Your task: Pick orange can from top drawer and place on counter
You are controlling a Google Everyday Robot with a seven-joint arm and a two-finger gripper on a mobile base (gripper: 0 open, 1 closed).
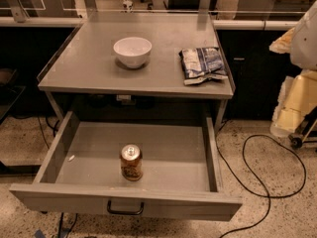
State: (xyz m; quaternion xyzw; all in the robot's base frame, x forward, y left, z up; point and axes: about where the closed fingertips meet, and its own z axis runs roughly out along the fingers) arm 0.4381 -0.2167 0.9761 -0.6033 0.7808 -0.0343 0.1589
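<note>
The orange can [131,162] stands upright inside the open top drawer [89,155], near the middle of its front part, silver top up. The drawer is pulled out toward me, with its black handle [125,209] at the centre of the front panel. The counter [89,63] is the grey top above and behind the drawer. My gripper is in view. It shows open at the right edge, well away from the can.
A white bowl [132,51] sits on the counter's middle and a crumpled blue-and-white snack bag [202,63] at its right. A black cable [257,177] loops on the floor to the right. My yellowish and white gripper is at the right edge.
</note>
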